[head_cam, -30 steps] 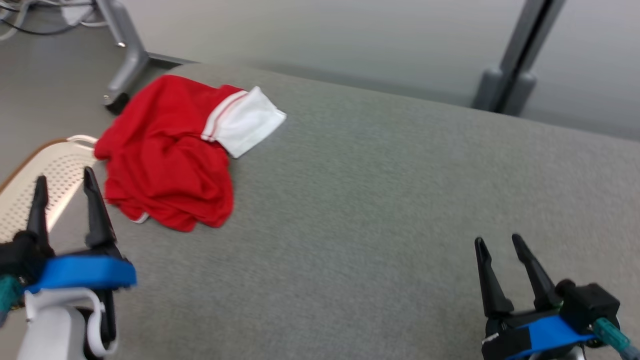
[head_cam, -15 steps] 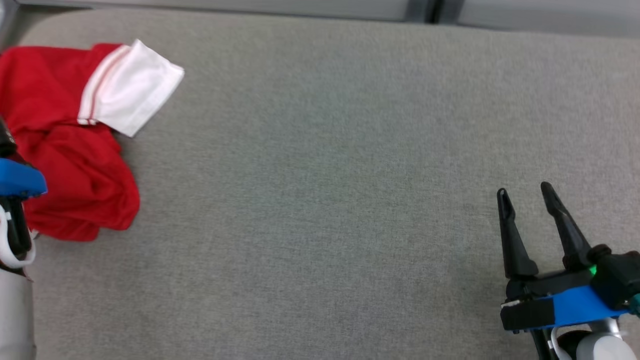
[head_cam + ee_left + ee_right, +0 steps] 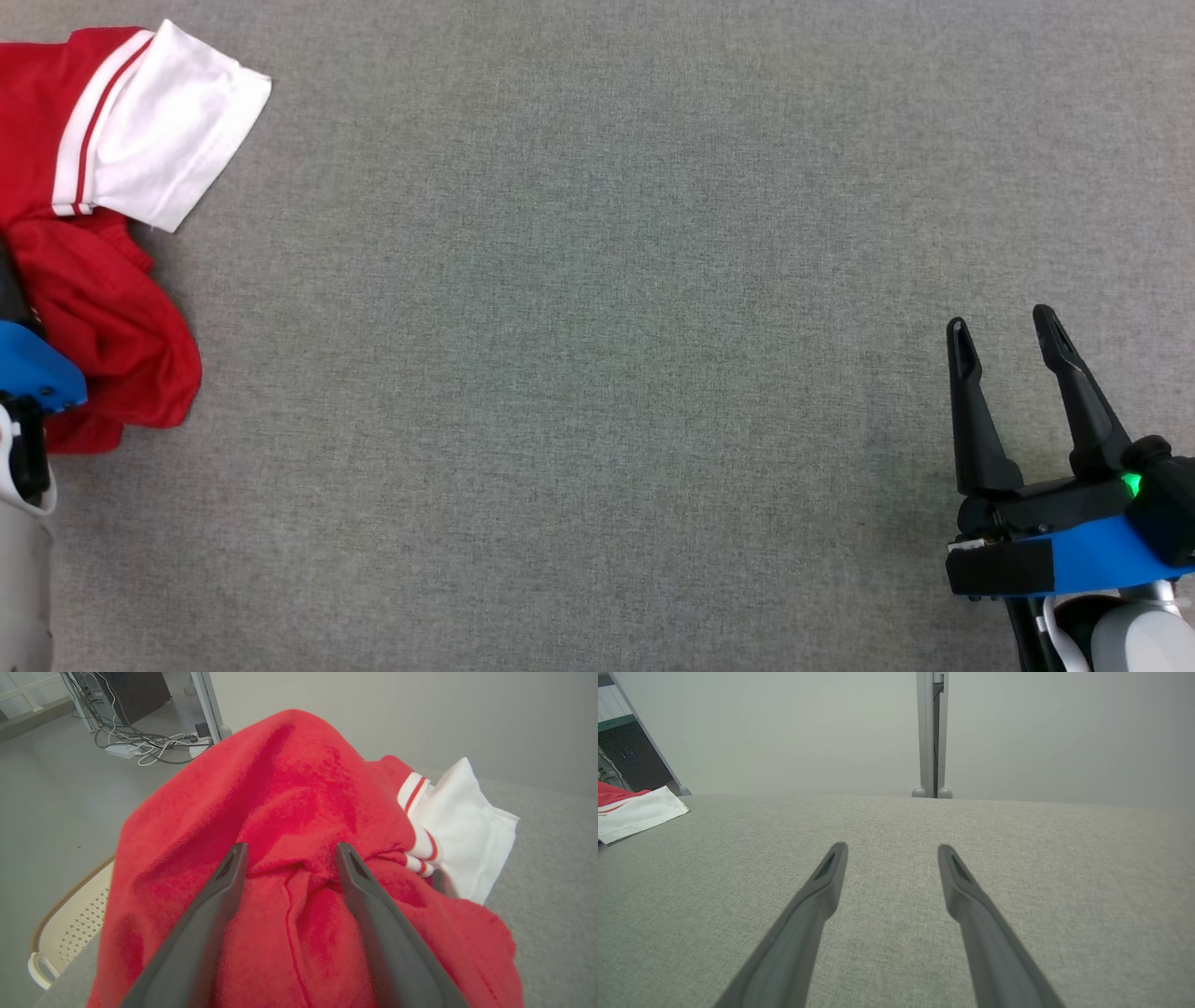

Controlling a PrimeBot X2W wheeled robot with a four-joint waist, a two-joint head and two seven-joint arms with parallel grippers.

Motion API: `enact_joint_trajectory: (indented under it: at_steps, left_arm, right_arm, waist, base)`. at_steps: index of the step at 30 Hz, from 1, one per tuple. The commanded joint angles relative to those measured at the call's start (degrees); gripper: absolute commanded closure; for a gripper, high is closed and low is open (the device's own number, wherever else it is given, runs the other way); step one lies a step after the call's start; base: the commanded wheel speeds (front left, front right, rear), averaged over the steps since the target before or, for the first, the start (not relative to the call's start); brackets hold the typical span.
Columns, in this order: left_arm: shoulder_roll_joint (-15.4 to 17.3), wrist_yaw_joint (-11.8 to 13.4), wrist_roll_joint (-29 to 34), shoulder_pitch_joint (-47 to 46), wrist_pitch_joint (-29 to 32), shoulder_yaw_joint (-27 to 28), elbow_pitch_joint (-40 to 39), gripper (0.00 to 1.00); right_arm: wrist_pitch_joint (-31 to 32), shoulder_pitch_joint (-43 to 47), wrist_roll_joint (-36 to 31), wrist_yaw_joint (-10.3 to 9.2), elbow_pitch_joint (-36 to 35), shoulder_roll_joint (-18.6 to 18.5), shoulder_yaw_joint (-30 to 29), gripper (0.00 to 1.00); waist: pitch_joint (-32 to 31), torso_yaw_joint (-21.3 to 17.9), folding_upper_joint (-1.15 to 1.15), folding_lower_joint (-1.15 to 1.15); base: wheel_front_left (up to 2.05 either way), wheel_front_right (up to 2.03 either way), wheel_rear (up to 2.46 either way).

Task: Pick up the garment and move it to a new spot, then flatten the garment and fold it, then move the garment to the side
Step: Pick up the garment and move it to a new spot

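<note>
Since the red shirt (image 3: 103, 317) lies bunched at the far left of the grey bench (image 3: 597, 373), just above a cream perforated basket (image 3: 70, 924) beside the bench edge, the left arm is the one placed to take it. In the left wrist view the left jaws stand wide apart over the red cloth, straddling a raised fold, with nothing pinched between them. Whether the tips touch the fabric I cannot tell. The right jaws, equally wide and empty, hang over bare bench well apart from the shirt, probably kept free for the flattening. The heap's long axis runs near-to-far along the head view's left edge. Its white, red-striped sleeve (image 3: 159, 131) lies flat at the far end, its open end pointing right toward the bench's middle.
</note>
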Motion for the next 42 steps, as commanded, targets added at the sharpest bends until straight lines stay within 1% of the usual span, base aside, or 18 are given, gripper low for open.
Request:
enact_joint_trajectory:
  at_steps: [1,4,7,8,9,10,14,18,22,26,30,35,38,40,42]
  left_arm:
    - [-0.24,-0.27,0.20,-1.20,0.19,-0.39,1.05,0.00]
    - [-0.41,-0.75,0.28,-1.92,0.35,-1.29,4.39,0.00]
    - [-0.80,-1.45,-0.03,-2.59,2.14,-2.13,7.59,0.00]
    - [-0.96,-1.73,-0.04,-2.85,3.30,-2.39,8.77,0.38]
    - [-1.12,-1.84,-0.09,-3.09,4.63,-2.74,9.82,0.83]
    - [-1.15,-2.14,-0.15,-3.53,5.08,-3.13,10.31,1.00]
    - [-0.93,-2.47,0.18,-4.48,3.55,-3.85,11.09,1.00]
    - [-0.39,-2.88,-0.18,-5.76,-0.12,-3.92,9.71,1.00]
    - [0.54,-3.20,0.71,-7.34,-2.57,-4.88,6.53,1.00]
    - [1.11,-3.30,1.79,-9.08,-3.43,-5.73,1.61,1.00]
    - [1.03,-3.24,2.37,-11.49,-3.66,-6.04,-5.68,1.00]
    - [0.01,-3.22,3.65,-14.64,-3.21,-8.06,-16.14,1.00]
    - [-1.17,-3.09,3.65,-16.51,-1.12,-9.50,-22.95,1.00]
    - [-2.74,-2.52,3.93,-17.64,0.94,-10.79,-28.11,1.00]
    - [-3.09,-2.67,3.72,-19.49,3.00,-11.76,-31.99,1.00]
  right_arm:
    - [-0.01,-0.60,0.14,0.13,-0.18,-0.26,-0.04,0.00]
    - [0.20,-0.86,0.14,0.13,-0.06,-0.26,-0.04,0.00]
    - [0.39,-0.93,0.27,0.13,0.18,-0.26,0.09,0.00]
    - [0.43,-0.88,0.36,0.13,0.29,-0.26,0.21,0.00]
    - [0.37,-0.78,0.44,0.13,0.36,-0.27,0.31,0.00]
    - [0.26,-0.73,0.50,0.13,0.46,-0.26,0.42,0.00]
    - [0.03,-0.63,1.06,0.13,0.95,-0.27,0.88,0.00]
    - [-0.39,-0.10,1.56,0.13,1.96,-0.27,1.05,0.00]
    - [-1.07,0.72,2.11,0.13,3.55,-0.27,1.31,0.00]
    - [-2.16,1.26,3.21,0.13,5.50,-0.27,1.99,0.00]
    - [-3.42,1.82,4.66,0.12,7.54,-0.28,2.54,0.00]
    - [-5.16,2.13,6.27,0.13,9.83,-0.27,3.51,0.00]
    - [-6.05,1.85,7.44,0.13,11.10,-0.27,4.51,0.00]
    - [-6.71,1.63,8.30,0.12,12.03,-0.27,4.88,0.00]
    - [-7.31,1.21,8.94,0.13,12.89,-0.27,5.73,0.00]
  waist:
    - [0.04,0.03,-0.02,-0.01]
    - [-0.04,0.18,-0.02,-0.01]
    - [-0.36,0.29,-0.02,-0.01]
    - [-0.57,0.32,-0.02,-0.01]
    - [-0.76,0.35,-0.02,-0.01]
    - [-0.93,0.35,-0.02,-0.01]
    - [-1.93,0.12,-0.02,-0.01]
    - [-3.54,-0.20,-0.02,-0.01]
    - [-5.92,-0.33,-0.02,-0.01]
    - [-8.65,-0.79,-0.02,-0.01]
    - [-11.19,-2.07,-0.02,-0.01]
    - [-13.15,-5.03,-0.02,-0.01]
    - [-13.55,-7.49,-0.02,-0.01]
    - [-13.67,-9.34,-0.02,-0.01]
    - [-13.48,-11.65,-0.02,-0.01]
  base:
    - [0.00,0.00,0.00]
    - [0.00,0.00,0.00]
    - [0.00,0.00,0.00]
    - [0.00,0.00,0.00]
    - [0.00,0.00,0.00]
    - [0.00,0.00,0.00]
    - [0.00,0.00,0.00]
    - [0.00,0.00,0.00]
    - [0.00,0.00,0.00]
    - [0.00,0.00,0.00]
    - [0.00,0.00,0.00]
    - [0.00,0.00,0.00]
    - [0.00,0.00,0.00]
    - [0.00,0.00,0.00]
    - [0.00,0.00,0.00]
